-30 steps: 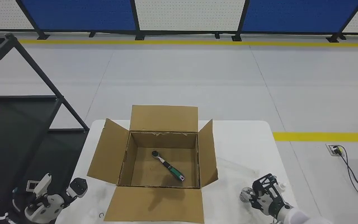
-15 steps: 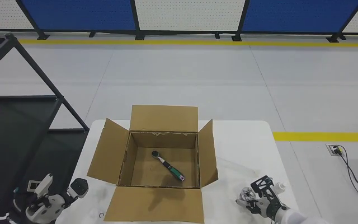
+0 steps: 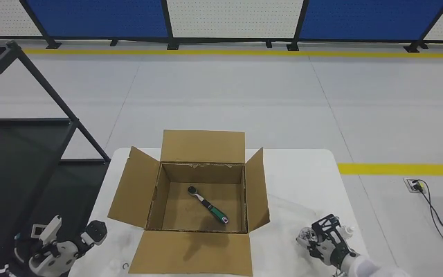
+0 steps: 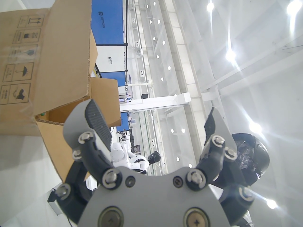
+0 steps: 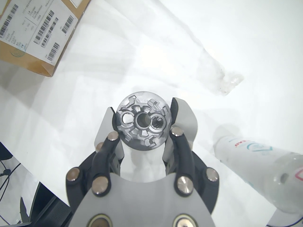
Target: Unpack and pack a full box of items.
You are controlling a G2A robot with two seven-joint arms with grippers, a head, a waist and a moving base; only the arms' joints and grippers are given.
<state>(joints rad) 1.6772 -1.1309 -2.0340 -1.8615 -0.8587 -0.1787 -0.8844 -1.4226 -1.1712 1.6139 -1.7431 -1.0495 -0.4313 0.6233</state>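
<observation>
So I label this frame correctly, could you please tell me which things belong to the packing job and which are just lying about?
Job: cardboard box, ratchet inside it, round metal part in the right tool.
Lying about: bottle, blue partitions, black frame, floor socket.

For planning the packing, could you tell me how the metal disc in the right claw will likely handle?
The metal disc looks solid: probably stiff and heavy for its size. Gripped by its round rim in the right claw, it could roll if set on edge.
</observation>
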